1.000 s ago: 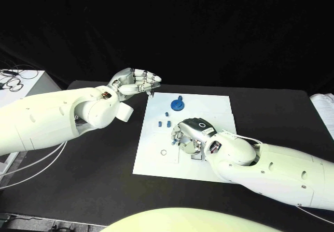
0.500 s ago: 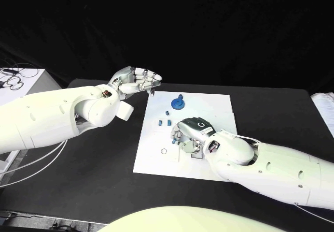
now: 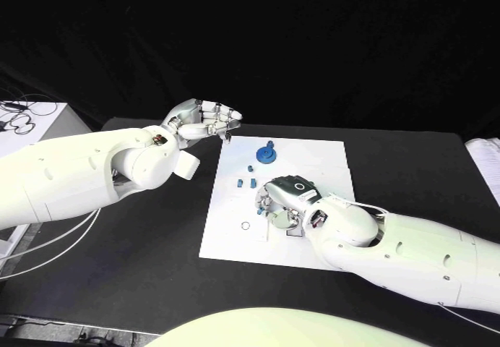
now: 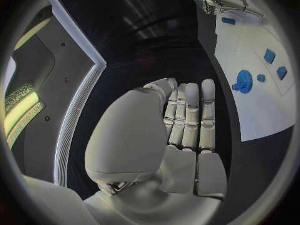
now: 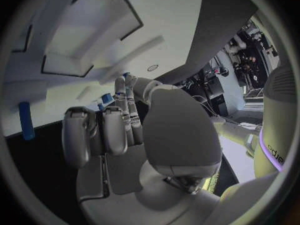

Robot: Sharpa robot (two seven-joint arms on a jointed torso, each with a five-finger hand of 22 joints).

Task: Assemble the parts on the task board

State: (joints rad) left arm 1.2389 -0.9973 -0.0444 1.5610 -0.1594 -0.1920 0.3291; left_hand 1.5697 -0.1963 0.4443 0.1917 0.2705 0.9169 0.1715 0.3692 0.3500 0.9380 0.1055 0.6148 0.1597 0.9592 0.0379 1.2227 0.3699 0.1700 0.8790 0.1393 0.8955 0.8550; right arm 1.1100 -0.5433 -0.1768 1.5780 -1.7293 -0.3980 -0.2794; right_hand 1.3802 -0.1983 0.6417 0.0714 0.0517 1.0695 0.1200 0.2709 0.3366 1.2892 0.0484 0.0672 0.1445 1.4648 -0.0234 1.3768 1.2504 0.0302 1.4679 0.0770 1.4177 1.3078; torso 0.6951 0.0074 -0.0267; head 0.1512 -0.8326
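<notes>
The white task board (image 3: 313, 163) lies in the middle of the black table. On its far part stands a round blue part (image 3: 266, 154) with several small blue pieces (image 3: 247, 183) just in front of it; the left wrist view shows them too: the round part (image 4: 243, 80) and the pieces (image 4: 270, 55). My right hand (image 3: 287, 198) hangs over the board's middle, fingers pointing down and pinching a small blue part (image 3: 257, 211) at their tips. My left hand (image 3: 204, 119) is raised off the board's far left corner, its fingers (image 4: 189, 115) curled in on nothing.
A small ring (image 3: 245, 228) lies on the board's near left part. A white box with cables (image 3: 26, 123) stands at the table's left edge, and white papers (image 3: 485, 163) lie at its right edge. Bare black table (image 3: 156, 238) surrounds the board.
</notes>
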